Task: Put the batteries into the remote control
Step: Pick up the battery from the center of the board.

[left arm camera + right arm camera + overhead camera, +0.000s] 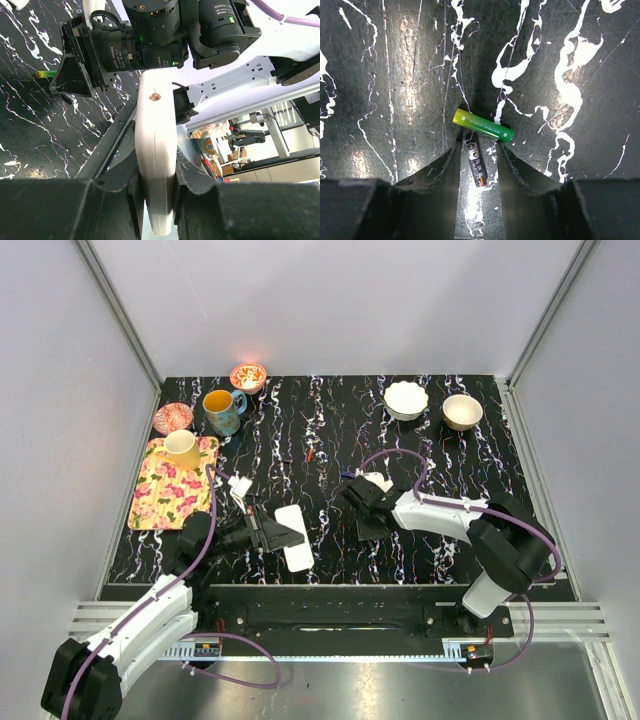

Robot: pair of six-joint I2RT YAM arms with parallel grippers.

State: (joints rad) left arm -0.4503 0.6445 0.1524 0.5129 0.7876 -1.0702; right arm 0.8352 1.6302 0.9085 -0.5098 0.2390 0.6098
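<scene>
Left gripper [156,187]: pinching the remote [155,125] by its broad faces, at the table [380,562] front. Right gripper [477,147]: spread, low over a dark battery [476,170] between the jaws and a green battery [482,126] crosswise at their tips. Step, likely: battery pickup; you need to close on one only.

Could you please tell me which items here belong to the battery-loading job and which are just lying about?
Job: remote control, green battery, dark battery.

Lying about: floral tray, pale cup, blue mug, orange patterned bowl, red patterned bowl, white bowl, beige bowl.
</scene>
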